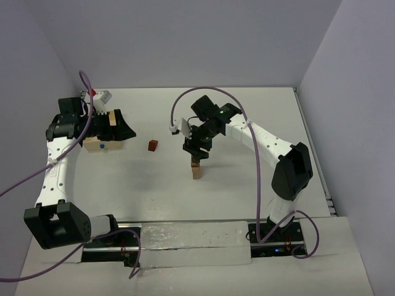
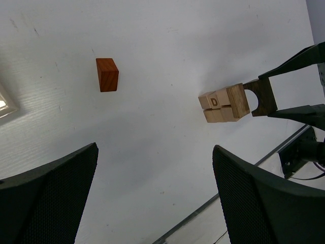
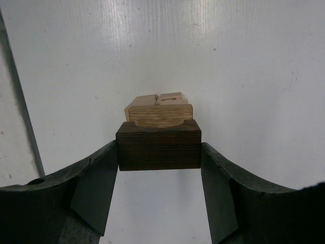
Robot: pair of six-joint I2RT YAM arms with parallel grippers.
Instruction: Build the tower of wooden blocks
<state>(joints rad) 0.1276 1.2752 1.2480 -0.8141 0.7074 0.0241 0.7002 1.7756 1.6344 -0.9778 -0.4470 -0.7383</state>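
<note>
**A:** Start at the left of the top view. What is the left gripper [image 1: 122,131] doing?

**B:** It sits at the left of the frame over a pale wooden tray [image 1: 95,145]. Its own camera shows the two fingers spread wide with nothing between them, so it is empty.

**A:** And further right?

**B:** A lone orange-brown cube [image 1: 152,145] lies on the table [image 1: 247,111], well apart from both grippers. The left wrist view has it at upper left [image 2: 107,74].

**A:** Where is the wood block tower [image 1: 196,170]?

**B:** Just right of centre, standing on the table directly under the right gripper [image 1: 196,154]. That gripper is clamped on a dark brown arch piece [image 3: 158,145], one finger on each end of it.

**A:** Is the arch resting on the stack?

**B:** It sits right at the top of the pale blocks. In the left wrist view it appears to touch the topmost one [image 2: 260,96], but I cannot tell whether its weight is on it.

**A:** The setting?

**B:** A white, faintly scuffed tabletop, plain pale lilac-grey walls [image 1: 185,43] on three sides, and purple cables [image 1: 262,179] looping off both arms.

**A:** What does one view give that the others lack?

**B:** From above, the right gripper hides the arch. The right wrist view shows its curved cut on the edge facing the pale blocks. Only the left wrist view shows the stack side-on, with a D-like mark on one block [image 2: 214,101].
</note>
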